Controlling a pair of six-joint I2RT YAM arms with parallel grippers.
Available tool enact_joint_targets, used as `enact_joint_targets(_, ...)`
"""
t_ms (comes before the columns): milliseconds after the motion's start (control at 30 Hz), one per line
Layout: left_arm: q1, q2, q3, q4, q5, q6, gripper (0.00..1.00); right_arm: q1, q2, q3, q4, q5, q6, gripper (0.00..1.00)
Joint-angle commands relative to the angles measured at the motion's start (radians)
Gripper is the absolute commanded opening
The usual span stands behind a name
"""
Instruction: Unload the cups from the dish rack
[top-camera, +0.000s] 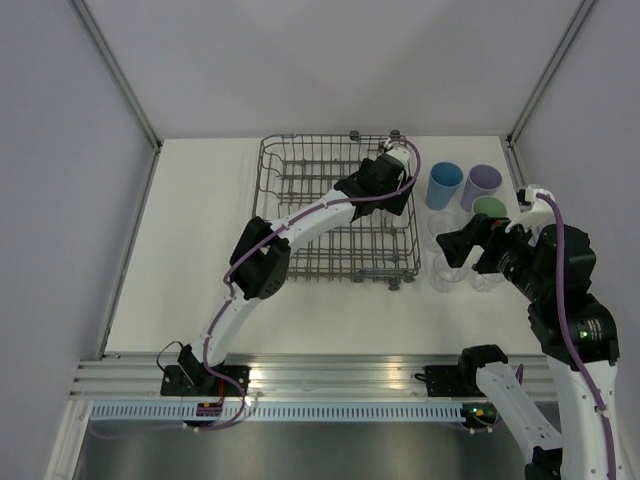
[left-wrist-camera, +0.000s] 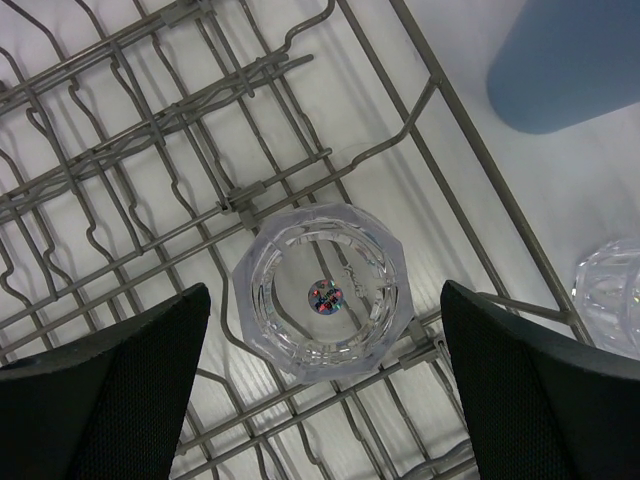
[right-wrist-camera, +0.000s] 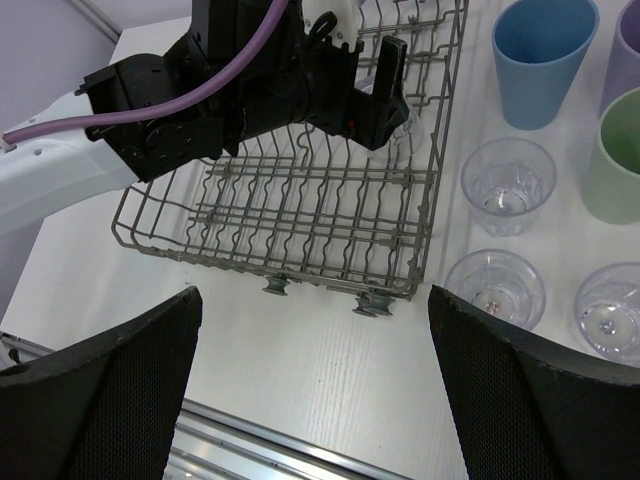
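The grey wire dish rack (top-camera: 335, 215) — thin bent rods and upright tines — sits mid-table. Toward its right side stands one clear faceted cup (left-wrist-camera: 322, 297), though whether mouth-up is hard to tell. It lies between the left gripper's (top-camera: 388, 187) wide-spread black fingers, untouched. Right of the rack stand the smooth blue cup (top-camera: 444, 185), lavender cup (top-camera: 481, 186), green cup (top-camera: 490, 207) and three clear cups (right-wrist-camera: 508, 186). The right gripper (right-wrist-camera: 315, 300) hovers nearby — wide open, empty.
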Motion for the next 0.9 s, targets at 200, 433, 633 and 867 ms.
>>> enact_joint_targets(200, -0.005, 0.043, 0.060, 0.051, 0.011, 0.063, 0.86, 0.010, -0.006, -0.018, 0.030, 0.007, -0.002, 0.98)
enact_joint_targets(433, -0.005, 0.039, 0.054, 0.053, 0.021, 0.076, 0.43, 0.015, -0.006, -0.015, 0.027, 0.018, -0.006, 0.98)
enact_joint_targets(633, -0.007, -0.041, 0.008, 0.049, 0.015, 0.052, 0.08, 0.018, 0.002, -0.021, 0.030, 0.044, -0.014, 0.98)
enact_joint_targets(867, -0.005, -0.171, -0.037, 0.048, 0.006, 0.036, 0.02, 0.020, -0.007, -0.019, 0.025, 0.117, -0.016, 0.98)
